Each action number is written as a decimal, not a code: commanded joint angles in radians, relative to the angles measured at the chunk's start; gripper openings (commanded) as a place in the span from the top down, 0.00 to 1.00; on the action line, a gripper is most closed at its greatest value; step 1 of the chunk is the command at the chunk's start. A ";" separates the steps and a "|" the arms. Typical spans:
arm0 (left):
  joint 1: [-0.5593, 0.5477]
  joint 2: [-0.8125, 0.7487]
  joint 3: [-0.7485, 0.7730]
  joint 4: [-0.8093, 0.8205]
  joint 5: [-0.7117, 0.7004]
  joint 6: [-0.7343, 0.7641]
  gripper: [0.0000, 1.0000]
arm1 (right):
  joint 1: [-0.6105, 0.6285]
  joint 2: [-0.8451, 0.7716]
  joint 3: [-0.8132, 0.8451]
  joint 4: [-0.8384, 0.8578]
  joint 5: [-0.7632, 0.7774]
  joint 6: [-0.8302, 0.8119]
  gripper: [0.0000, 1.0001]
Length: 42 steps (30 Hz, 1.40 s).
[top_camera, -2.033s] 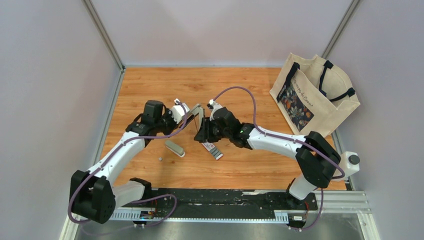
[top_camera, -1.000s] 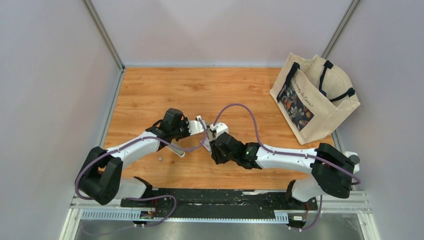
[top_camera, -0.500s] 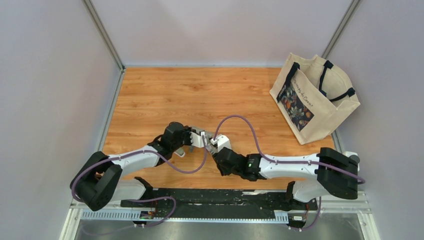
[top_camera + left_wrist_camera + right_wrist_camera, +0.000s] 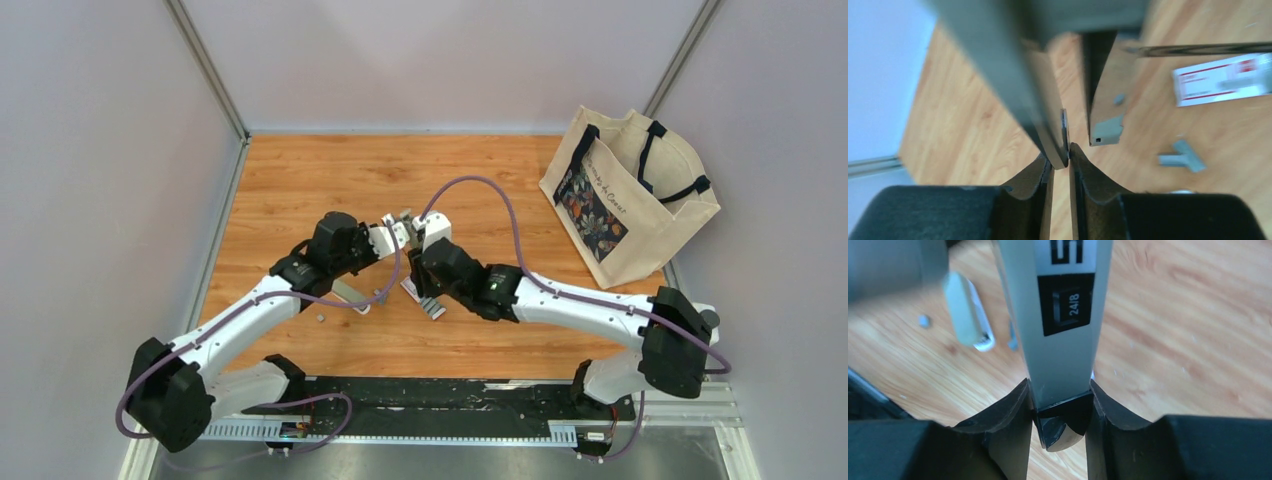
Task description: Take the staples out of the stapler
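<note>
- Half a second before, both arms were low and close to the near edge of the table (image 4: 300,180). Now they had come back up and moved away from that edge.
- They carried the stapler (image 4: 1063,315) with them, up off the wood, in the middle between the two arms.
- To me it looked like a dip and a lift to shake the stapler out, but that was only my guess.
- The left gripper (image 4: 1060,161) was nearly closed and pinched a thin metal edge of the stapler.
- The right gripper (image 4: 1060,407) was closed on the end of the grey body, just under the label that read 24/8.
- Some staples (image 4: 1182,156) lay on the wood below, small grey bits, so part of the job looked done.
- I could not tell if more staples were inside the stapler.
- A small red-and-white box (image 4: 1220,80) lay near the loose bits.
- A grey-and-white block (image 4: 968,315) lay on the table on the left arm's side.
- Both sat close under the stapler, so I thought falling bits might land on them or hide beside them.
- A cloth bag (image 4: 630,195) stood well apart at the far right, in nobody's way.
</note>
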 commanded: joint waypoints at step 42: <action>0.300 -0.352 0.216 -0.630 0.281 -0.340 0.23 | -0.196 0.613 0.620 0.404 -0.283 -0.281 1.00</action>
